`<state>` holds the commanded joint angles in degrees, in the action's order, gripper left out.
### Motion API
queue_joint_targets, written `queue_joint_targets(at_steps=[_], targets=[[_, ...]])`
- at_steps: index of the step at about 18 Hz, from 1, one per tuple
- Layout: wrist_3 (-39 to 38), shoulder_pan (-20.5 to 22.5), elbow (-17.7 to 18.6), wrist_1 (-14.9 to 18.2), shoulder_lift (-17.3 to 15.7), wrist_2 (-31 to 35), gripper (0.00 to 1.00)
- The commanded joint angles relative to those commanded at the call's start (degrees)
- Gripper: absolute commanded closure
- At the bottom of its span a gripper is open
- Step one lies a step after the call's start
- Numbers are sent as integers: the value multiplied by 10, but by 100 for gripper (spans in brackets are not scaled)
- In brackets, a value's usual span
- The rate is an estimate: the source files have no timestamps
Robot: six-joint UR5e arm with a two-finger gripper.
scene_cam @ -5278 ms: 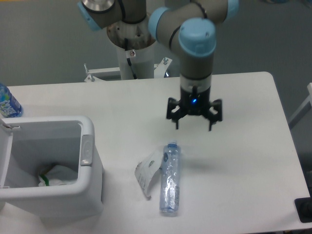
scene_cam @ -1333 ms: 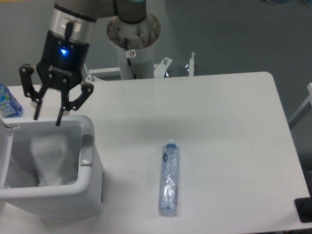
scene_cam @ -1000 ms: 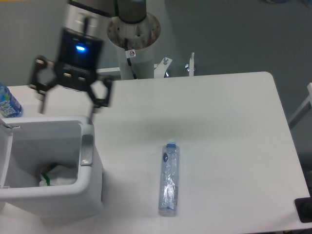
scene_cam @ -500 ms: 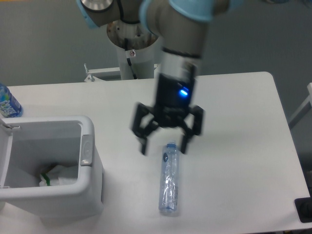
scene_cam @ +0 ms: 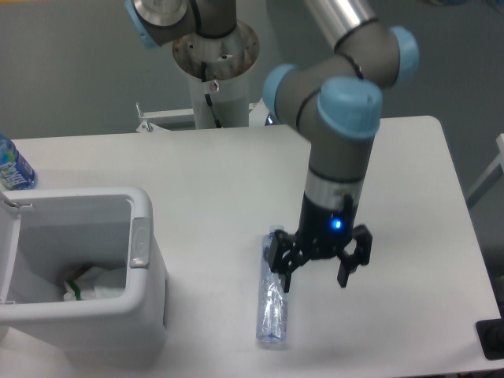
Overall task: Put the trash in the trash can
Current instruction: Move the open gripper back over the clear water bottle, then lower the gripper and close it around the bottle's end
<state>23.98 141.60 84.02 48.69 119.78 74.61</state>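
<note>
A clear crinkled plastic bottle (scene_cam: 272, 303) lies lengthwise on the white table, its bluish cap pointing away from the camera. My gripper (scene_cam: 315, 272) hangs open just right of the bottle's upper half, with its fingers high above the table and nothing between the fingers. The white trash can (scene_cam: 146, 272) stands at the left front with its lid swung open. Crumpled white paper wrapper (scene_cam: 94, 285) rests at the bottom inside it.
An upright bottle with a bright blue label (scene_cam: 12, 165) stands at the far left edge behind the bin. The arm's base column (scene_cam: 213, 71) rises at the back centre. A dark object (scene_cam: 492, 339) sits at the table's front right corner.
The gripper carried the wrapper to the bin and dropped it inside, then swung back right and moved toward the bottle, still high above the table. The bottle has not moved.
</note>
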Motion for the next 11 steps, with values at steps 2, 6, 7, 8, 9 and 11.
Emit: queue_joint_targets(at_steps=[2, 6, 7, 8, 9, 11], targets=[[26, -11, 0, 0, 25, 16, 0], [45, -33, 0, -6, 61, 43, 0], [51, -34, 1, -6, 64, 44, 0], [55, -39, 1, -7, 69, 44, 0], [55, -41, 1, -7, 71, 45, 0], [54, -43, 1, -7, 74, 45, 0]])
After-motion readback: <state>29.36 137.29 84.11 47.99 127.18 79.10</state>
